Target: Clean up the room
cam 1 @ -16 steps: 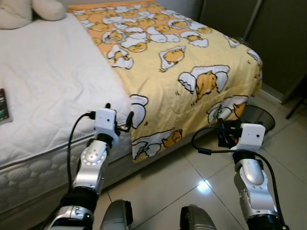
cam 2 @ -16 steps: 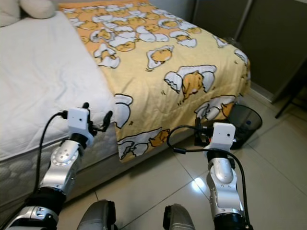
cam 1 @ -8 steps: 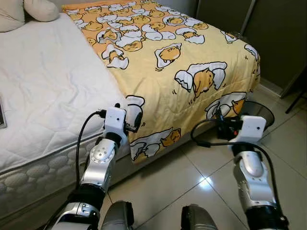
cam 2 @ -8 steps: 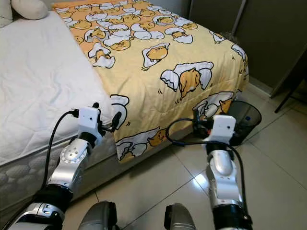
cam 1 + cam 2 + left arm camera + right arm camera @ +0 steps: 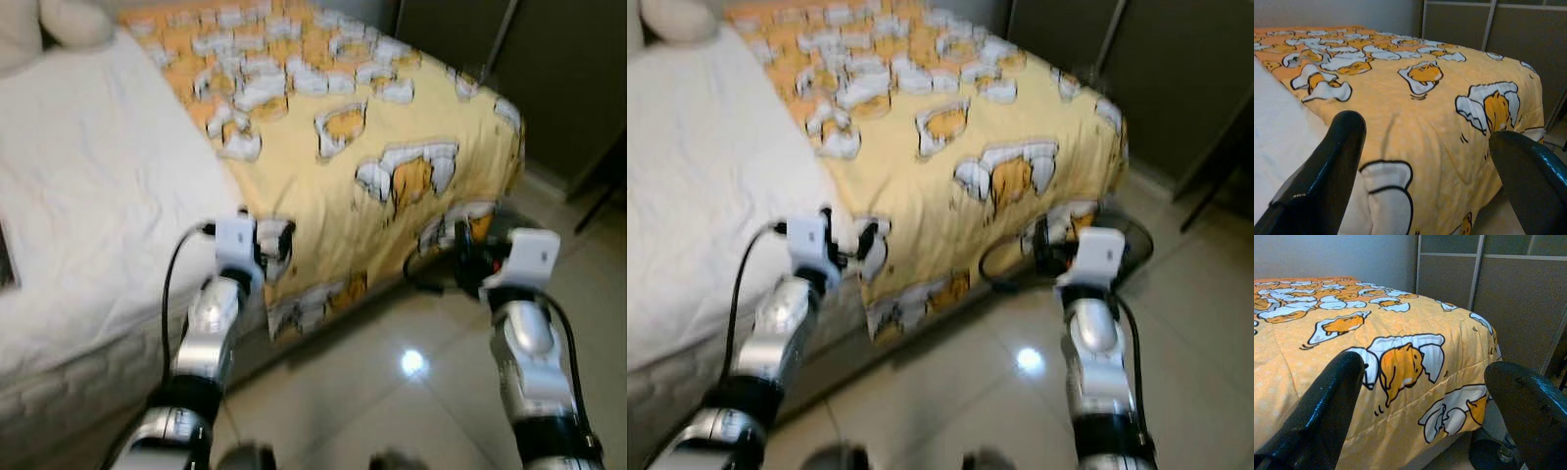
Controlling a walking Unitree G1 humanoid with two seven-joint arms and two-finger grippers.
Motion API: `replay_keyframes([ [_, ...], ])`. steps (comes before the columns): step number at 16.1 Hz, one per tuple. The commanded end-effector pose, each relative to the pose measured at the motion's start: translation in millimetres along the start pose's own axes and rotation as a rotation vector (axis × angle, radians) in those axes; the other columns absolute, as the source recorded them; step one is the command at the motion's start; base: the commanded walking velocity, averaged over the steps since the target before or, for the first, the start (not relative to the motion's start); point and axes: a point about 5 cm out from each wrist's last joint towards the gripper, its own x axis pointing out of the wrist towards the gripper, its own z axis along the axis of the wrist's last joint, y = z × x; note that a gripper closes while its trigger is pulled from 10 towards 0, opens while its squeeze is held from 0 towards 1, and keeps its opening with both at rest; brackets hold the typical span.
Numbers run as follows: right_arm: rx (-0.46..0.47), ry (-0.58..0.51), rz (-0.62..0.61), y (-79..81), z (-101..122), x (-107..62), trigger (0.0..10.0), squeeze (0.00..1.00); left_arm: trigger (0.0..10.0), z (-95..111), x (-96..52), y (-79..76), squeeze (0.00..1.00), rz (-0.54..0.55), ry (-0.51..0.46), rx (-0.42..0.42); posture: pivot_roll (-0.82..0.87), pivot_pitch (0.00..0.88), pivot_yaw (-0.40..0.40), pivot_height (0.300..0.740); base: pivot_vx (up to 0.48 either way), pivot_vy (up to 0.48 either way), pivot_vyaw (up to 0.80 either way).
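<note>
One bed [image 5: 88,225] with a white mattress top, taken here as the landmark. One yellow blanket [image 5: 362,186] printed with cartoon egg figures, spread over the bed's right half and hanging down its foot edge. Two pale cushions [image 5: 73,20] at the bed's head end, blurred. One dark flat item [image 5: 6,269], cut off by the frame, on the bed's white part. One dark round wire bin [image 5: 1493,458] on the floor by the bed's foot corner. Two silver arms in front of the bed, with two grippers: left gripper [image 5: 1420,161] and right gripper [image 5: 1425,396], both spread wide.
</note>
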Motion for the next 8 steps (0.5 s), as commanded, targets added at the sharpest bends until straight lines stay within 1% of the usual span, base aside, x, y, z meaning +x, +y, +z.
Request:
replay_keyframes([
  [1,0.004,-0.013,0.004,-1.8,2.6,2.3,10.0,0.00,10.0,0.4,-1.5,4.9,0.00,0.035,-0.007,-0.026,-0.09,0.000,-0.007,0.740,0.000,0.000,0.00],
  [3,0.013,-0.017,-0.004,-4.7,2.0,2.4,10.0,0.00,10.0,-0.3,-0.8,13.5,0.00,0.087,0.007,-0.085,-0.08,0.000,-0.012,0.740,0.000,0.000,0.00],
  [4,0.034,-0.040,-0.024,-9.3,2.5,-1.5,10.0,0.00,10.0,-0.8,-0.5,20.8,0.00,0.123,0.018,-0.130,-0.08,0.000,-0.012,0.740,0.000,0.000,0.00],
  [5,0.036,-0.040,-0.033,-12.5,-0.1,-6.6,10.0,0.00,10.0,-0.8,-1.3,25.1,0.00,0.118,0.026,-0.071,-0.09,0.000,-0.009,0.740,0.000,0.000,0.00],
  [6,0.029,-0.031,-0.025,-12.2,-2.9,-10.3,10.0,0.00,10.0,-1.9,-2.3,25.7,0.00,0.101,0.037,-0.024,-0.09,0.000,-0.005,0.740,0.000,0.000,0.00],
  [7,0.019,-0.026,-0.015,-10.9,-4.2,-12.0,10.0,0.00,10.0,-4.0,-3.1,25.8,0.00,0.096,0.049,-0.031,-0.09,0.000,0.000,0.740,0.000,0.000,0.00],
  [8,-0.002,-0.010,-0.017,-11.0,-6.2,-12.4,10.0,0.00,10.0,-5.1,-3.3,25.4,0.00,0.093,0.054,-0.039,-0.09,0.000,0.002,0.740,0.000,-0.356,0.00],
])
